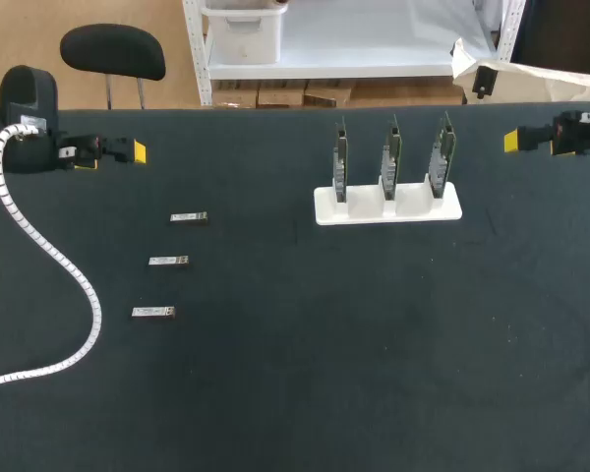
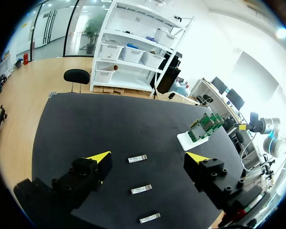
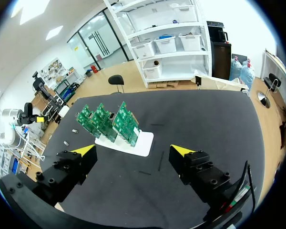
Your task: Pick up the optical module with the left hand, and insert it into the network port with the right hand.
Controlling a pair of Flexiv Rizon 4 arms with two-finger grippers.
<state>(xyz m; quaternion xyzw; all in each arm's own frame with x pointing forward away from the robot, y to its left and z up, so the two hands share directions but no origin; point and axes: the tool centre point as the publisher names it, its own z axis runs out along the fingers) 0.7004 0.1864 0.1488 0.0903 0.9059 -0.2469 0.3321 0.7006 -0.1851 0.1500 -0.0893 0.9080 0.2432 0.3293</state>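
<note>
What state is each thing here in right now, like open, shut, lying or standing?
Left end effector: open, empty.
Right end effector: open, empty.
Modules: three, lying flat on the table, untouched.
Cards: three, upright in the white holder.

— How is the light falling on the table?
— Evenly, from overhead. The dark surface is soaking it up and giving back no glare, and the white holder is casting barely any shadow.
— And in the wrist views?
— Much harsher. The far background is washing out to white, most strongly in the left wrist view. The yellow fingertips are catching the light and glowing, while the black parts behind them are sinking into shade.
</note>
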